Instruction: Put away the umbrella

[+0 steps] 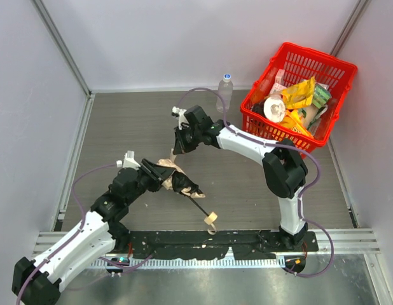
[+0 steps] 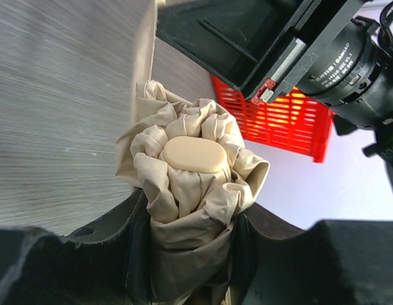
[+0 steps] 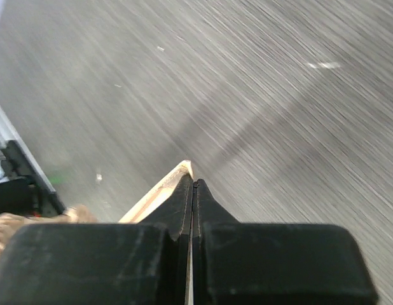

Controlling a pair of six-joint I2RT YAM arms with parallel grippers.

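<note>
Top view and both wrist views, one moment. My left gripper (image 2: 190, 244), in the lower middle of the left wrist frame, has its jaws parted only as wide as the bundle between them. They clamp the compact umbrella of pale cream-beige fabric (image 2: 194, 154), whose folds bulge above the fingers (image 2: 114, 235) around an oval beige cap. In the top view the umbrella is held at centre frame above the grey wood-grain table (image 1: 133, 127). Its thin black metal shaft (image 1: 198, 205) runs toward the lower right and ends at the small beige handle with loop (image 1: 211, 220). My right gripper (image 3: 192, 184), just above and right of the bundle in the top view, has its jaws pressed almost together, pinching the flat beige fabric strap (image 3: 159, 194). A red plastic mesh basket (image 1: 292, 54) of mixed packets sits at the upper right. A clear plastic bottle (image 1: 226, 89) stands just left of it.
</note>
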